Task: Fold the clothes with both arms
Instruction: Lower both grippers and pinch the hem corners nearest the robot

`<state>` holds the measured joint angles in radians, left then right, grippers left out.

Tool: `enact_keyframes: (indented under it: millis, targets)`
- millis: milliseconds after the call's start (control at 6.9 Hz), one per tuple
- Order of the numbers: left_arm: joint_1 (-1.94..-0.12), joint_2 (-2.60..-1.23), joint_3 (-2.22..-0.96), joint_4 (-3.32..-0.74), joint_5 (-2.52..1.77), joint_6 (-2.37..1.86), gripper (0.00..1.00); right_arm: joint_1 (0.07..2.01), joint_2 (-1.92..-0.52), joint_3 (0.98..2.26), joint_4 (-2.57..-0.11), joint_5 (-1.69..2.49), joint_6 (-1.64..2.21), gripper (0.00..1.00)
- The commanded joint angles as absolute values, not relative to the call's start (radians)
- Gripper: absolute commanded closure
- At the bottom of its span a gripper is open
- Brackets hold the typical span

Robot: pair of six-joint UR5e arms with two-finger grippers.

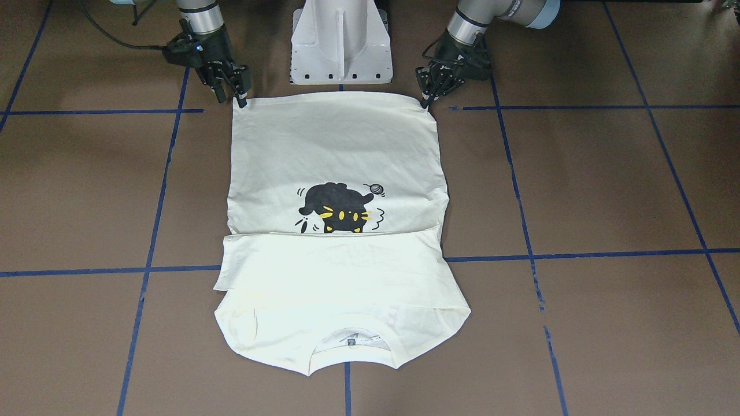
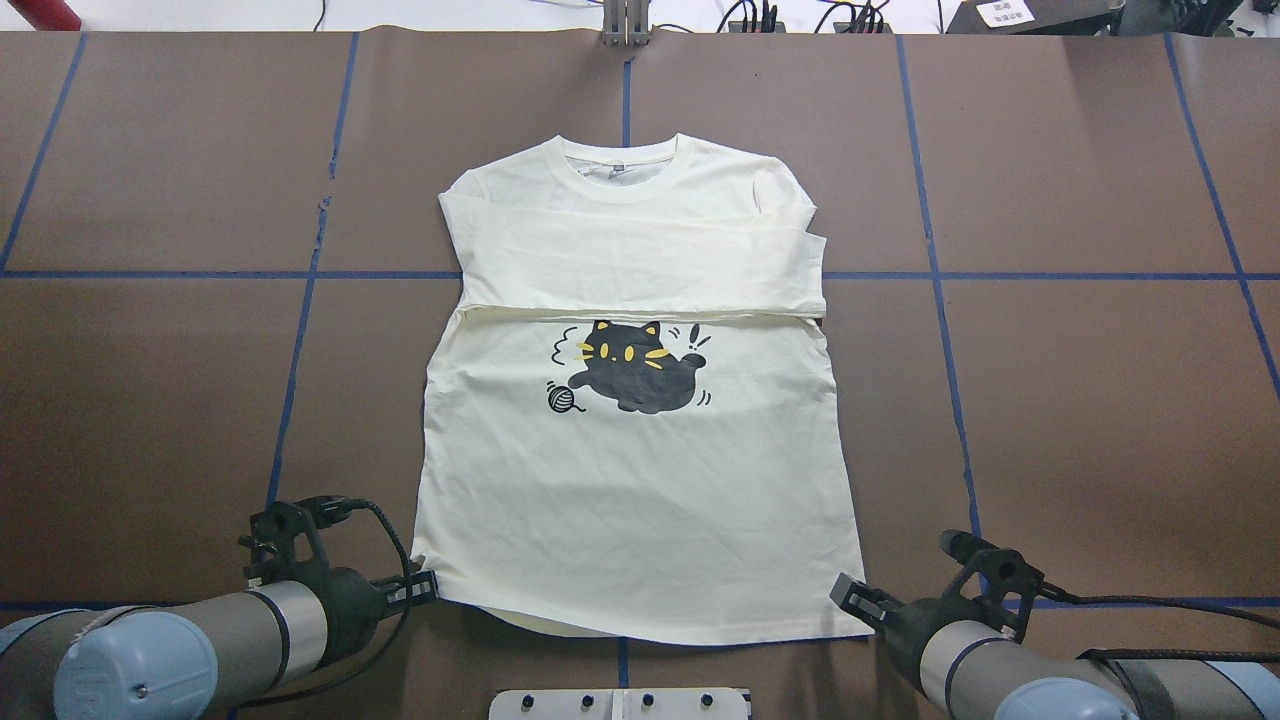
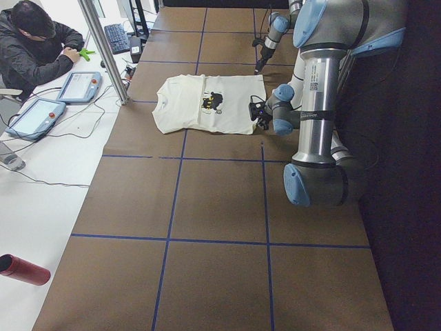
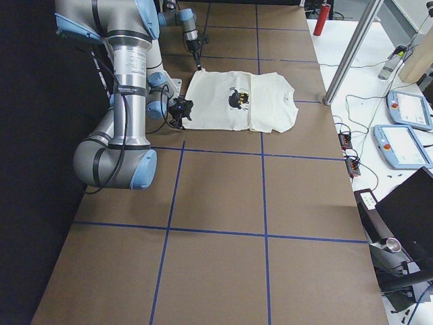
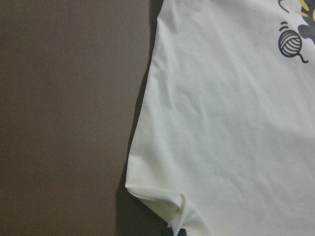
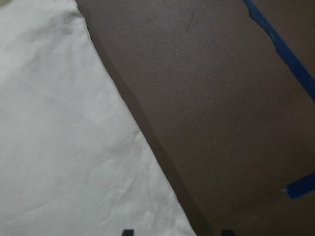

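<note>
A brown table cover (image 2: 150, 400) gridded with blue tape lines (image 2: 300, 340) held the work. In the left side view a person (image 3: 34, 48) sat at a white bench (image 3: 41, 179) with teach pendants (image 3: 79, 86). The left gripper (image 2: 420, 588) was pinched onto the near hem corner of the cream T-shirt (image 2: 640, 500), which lay flat in the middle, cat print (image 2: 635, 370) up, sleeves folded across the chest. The white pedestal base (image 2: 620, 703) stood between the arms. The right gripper (image 2: 852, 602) sat at the other hem corner, fingers apart.

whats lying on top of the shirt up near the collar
The folded sleeves lie across the T-shirt, between the collar and the cat print. The fabric beneath them is covered.
</note>
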<state>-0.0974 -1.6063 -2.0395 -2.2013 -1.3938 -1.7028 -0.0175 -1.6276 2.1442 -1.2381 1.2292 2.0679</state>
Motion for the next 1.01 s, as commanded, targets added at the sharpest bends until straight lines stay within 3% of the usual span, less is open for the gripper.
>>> enact_keyframes:
  millis: [0,290,579,724,869]
  targets:
    - [-0.1,-1.606,-2.04,-2.201,-1.393,-1.703,1.0,-0.023,-1.614,2.135,-1.241,1.232,2.068,0.4]
    - [-0.1,-1.606,-2.04,-2.201,-1.393,-1.703,1.0,-0.038,-1.617,2.134,-1.277,1.235,2.068,0.41]
    - [-0.1,-1.606,-2.04,-2.201,-1.393,-1.703,1.0,-0.049,-1.617,2.134,-1.281,1.233,2.074,0.48]
    - [-0.1,-1.605,-2.042,-2.201,-1.393,-1.703,1.0,-0.055,-1.615,2.134,-1.281,1.229,2.092,0.62]
    - [-0.1,-1.605,-2.043,-2.201,-1.393,-1.703,1.0,-0.061,-1.614,2.131,-1.281,1.227,2.106,1.0]
